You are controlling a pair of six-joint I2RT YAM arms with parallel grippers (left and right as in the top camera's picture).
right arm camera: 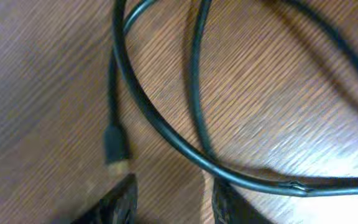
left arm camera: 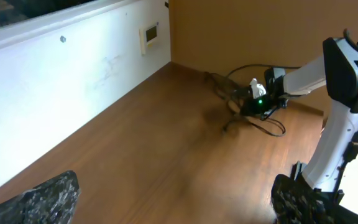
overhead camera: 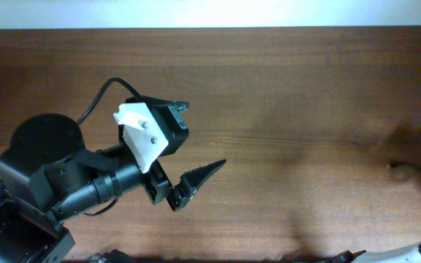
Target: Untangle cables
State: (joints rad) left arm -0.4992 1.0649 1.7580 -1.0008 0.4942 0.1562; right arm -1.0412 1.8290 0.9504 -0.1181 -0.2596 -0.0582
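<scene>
Snag risk at the table's (overhead camera: pixel 283 88) right edge.
Cables (right arm camera: pixel 194 74) lie looped there beneath the right fingers (right arm camera: pixel 120 199), parted and empty; left fingers (left arm camera: pixel 48 199) wide apart, empty, well away. Closing now may pinch two strands or drag the plug (right arm camera: pixel 114 144).

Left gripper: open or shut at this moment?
Open: the left gripper shows its fingers wide apart in the wrist view, at the frame's two bottom corners, nothing held between them.
</scene>
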